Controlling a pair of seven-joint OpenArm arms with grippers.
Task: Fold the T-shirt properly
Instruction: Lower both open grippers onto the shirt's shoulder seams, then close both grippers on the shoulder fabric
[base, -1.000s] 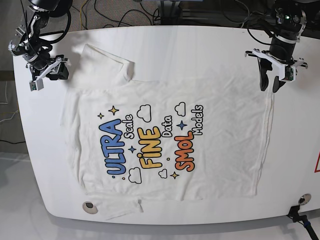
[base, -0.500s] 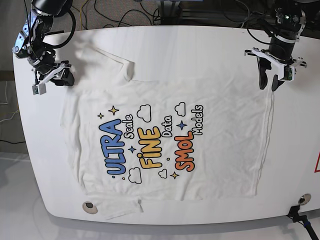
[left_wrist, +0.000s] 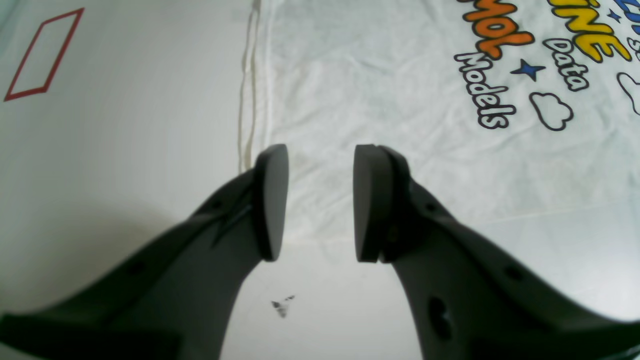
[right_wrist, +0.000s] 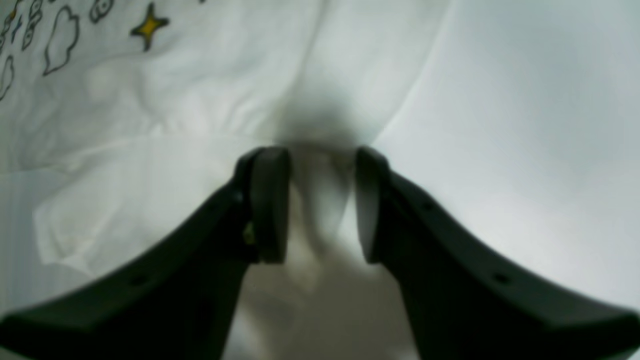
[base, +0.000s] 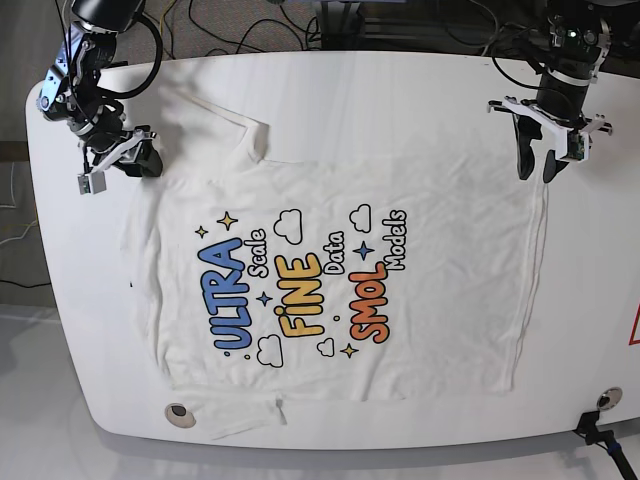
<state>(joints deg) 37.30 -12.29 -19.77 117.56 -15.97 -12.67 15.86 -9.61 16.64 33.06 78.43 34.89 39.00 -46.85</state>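
Note:
The T-shirt (base: 330, 280) lies spread print-up on the white table (base: 400, 90), one sleeve (base: 215, 115) pointing to the far edge. My right gripper (base: 135, 162) hovers low over the shirt's corner below that sleeve. In the right wrist view its fingers (right_wrist: 320, 152) stand apart with a raised fold of white T-shirt (right_wrist: 175, 100) cloth between them. My left gripper (base: 537, 170) hovers over the opposite far corner. Seen from the left wrist, it (left_wrist: 320, 150) is open above the T-shirt's (left_wrist: 400, 100) hem corner with nothing between the pads.
A red outlined marking (left_wrist: 42, 55) sits on the table beyond the hem. A round insert (base: 178, 411) and the other sleeve (base: 245, 418) lie at the near edge. Cables (base: 250, 25) run behind the table. A black clamp (base: 600, 430) sits at the near right corner.
My right gripper has moved inward over the shirt's corner by the sleeve, and its fingers have come closer together. The left gripper has hardly moved.

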